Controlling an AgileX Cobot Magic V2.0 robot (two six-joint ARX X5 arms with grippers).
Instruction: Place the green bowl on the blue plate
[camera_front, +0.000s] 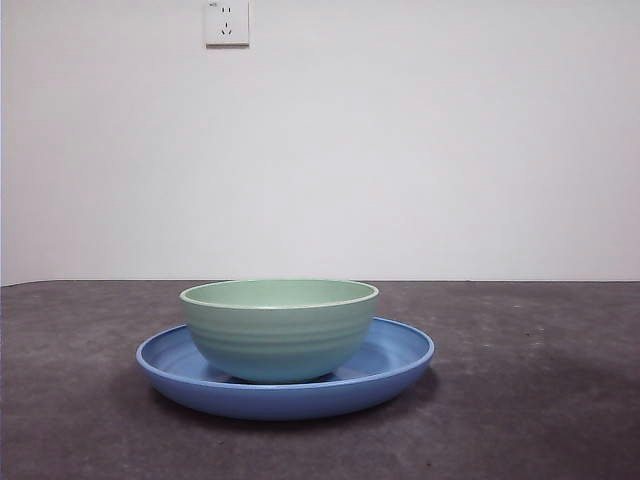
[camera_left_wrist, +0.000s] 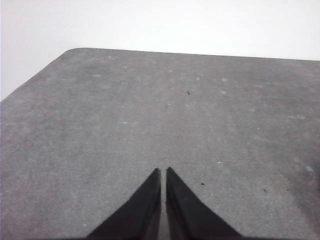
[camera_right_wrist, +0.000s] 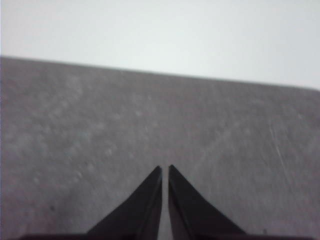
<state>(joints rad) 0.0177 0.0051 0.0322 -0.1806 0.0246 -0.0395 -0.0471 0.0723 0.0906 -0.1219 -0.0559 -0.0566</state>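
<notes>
Green bowl (camera_front: 279, 330) seated upright on blue plate (camera_front: 400, 362); both tools pinched together, empty, away; only a bench knock could unseat it.

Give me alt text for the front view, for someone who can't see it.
A pale green bowl sits upright inside a wide, shallow blue plate on a dark grey table. Behind them is a plain white wall with a white power outlet at the top. No robot arm appears in this view.
</notes>
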